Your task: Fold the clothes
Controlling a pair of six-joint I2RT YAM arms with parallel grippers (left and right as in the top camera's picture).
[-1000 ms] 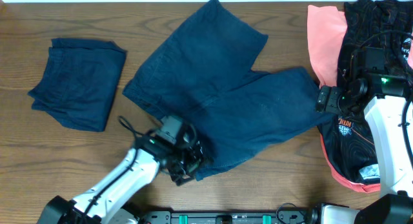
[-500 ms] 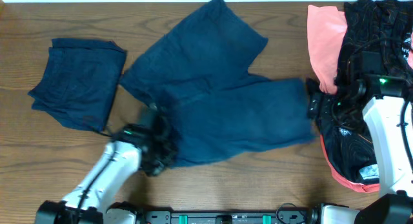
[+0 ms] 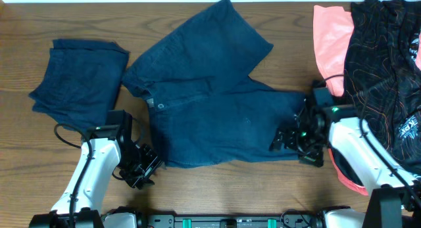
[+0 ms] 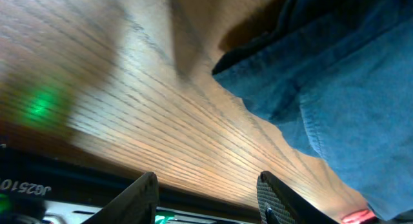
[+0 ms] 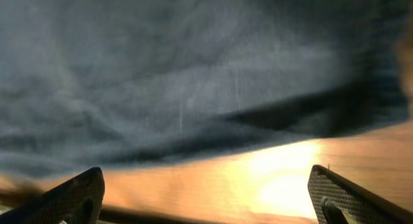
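Blue shorts [image 3: 217, 110]: dark denim-blue and unfolded, spread flat at the middle of the bench [image 3: 250, 195]. The waistband is at the left with a small button showing. One leg angles up toward the far edge and the other stretches out to the right. Light creases cross the fabric.
Folded blue garment [image 3: 77, 83]: the same dark blue, folded into a rough rectangle. It lies at the left, near the waistband but apart from it.
Pink garment [image 3: 329, 37]: coral-pink and unfolded, at the right, partly covered by the black piece. A strip of it shows again at the near right.
Black patterned garment [image 3: 385, 77]: black with thin reddish wavy lines, crumpled at the far right and lying over the pink fabric.
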